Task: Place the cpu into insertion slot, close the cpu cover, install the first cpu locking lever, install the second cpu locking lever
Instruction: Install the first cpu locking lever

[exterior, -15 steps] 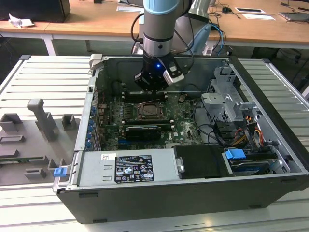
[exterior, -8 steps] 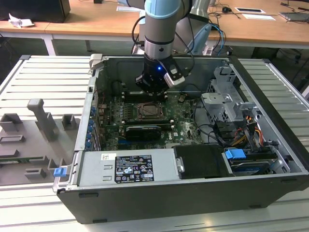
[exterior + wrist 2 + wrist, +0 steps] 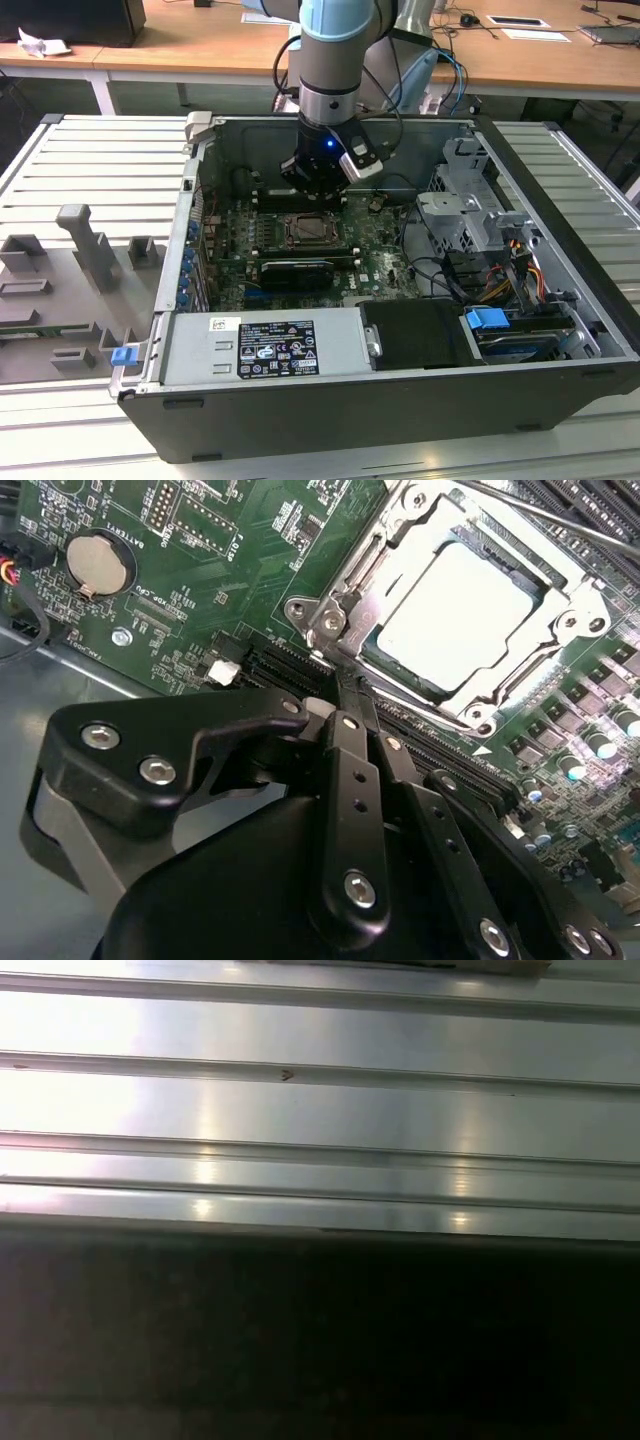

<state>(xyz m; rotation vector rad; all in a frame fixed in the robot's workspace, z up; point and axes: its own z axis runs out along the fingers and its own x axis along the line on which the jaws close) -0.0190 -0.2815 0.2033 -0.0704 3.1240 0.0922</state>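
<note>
Arm upright inside open computer case [image 3: 560, 300], gripper [image 3: 345, 685] fingers pressed together, holding nothing, tips at corner of cpu cover [image 3: 505, 685] closed over cpu [image 3: 455, 615] seated in insertion slot [image 3: 311, 231]; coin battery [image 3: 98, 562] nearby.

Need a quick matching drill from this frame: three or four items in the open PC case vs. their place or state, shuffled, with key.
Things:
1. pale silver square cpu
2. silver metal cpu cover frame
3. round silver coin battery
4. black gripper

Places or states:
A. seated in the insertion slot
B. tips at the socket's corner
C. in a black holder on the green board
D. lying flat around the chip

Pairs: 1-A, 2-D, 3-C, 4-B
</note>
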